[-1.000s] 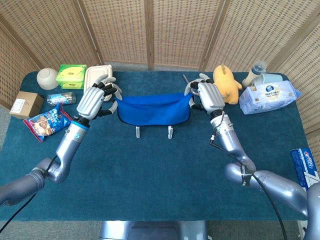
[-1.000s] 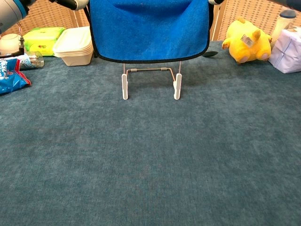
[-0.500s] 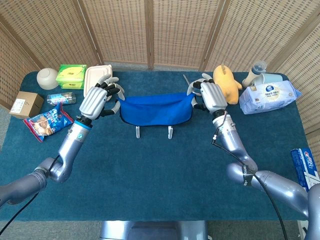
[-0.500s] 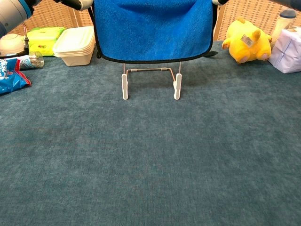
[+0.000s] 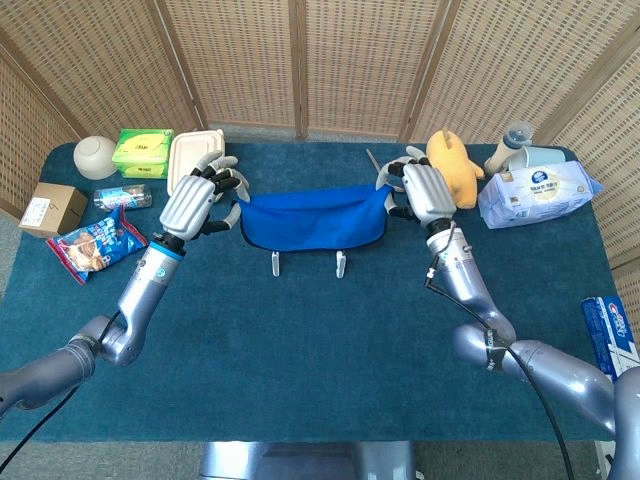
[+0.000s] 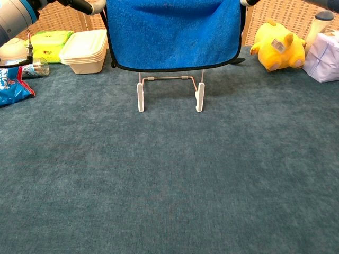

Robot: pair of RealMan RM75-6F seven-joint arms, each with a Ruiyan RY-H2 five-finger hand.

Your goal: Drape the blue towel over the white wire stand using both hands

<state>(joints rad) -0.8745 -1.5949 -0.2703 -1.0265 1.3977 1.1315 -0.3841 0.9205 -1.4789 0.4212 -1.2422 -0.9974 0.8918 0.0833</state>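
The blue towel hangs stretched between my two hands above the white wire stand. My left hand grips its left corner and my right hand grips its right corner. In the chest view the towel hangs as a flat sheet in front of the stand's upper part, and only the stand's feet and lower crossbar show beneath its hem. Both hands are mostly cut off at the top of that view.
Behind the left hand stand a white lidded box, a green pack and a white bowl. A snack bag and carton lie at far left. A yellow plush and wipes pack sit at right.
Both hands have shifted slightly to the right with the towel; its hem hangs a little lower in the chest view.
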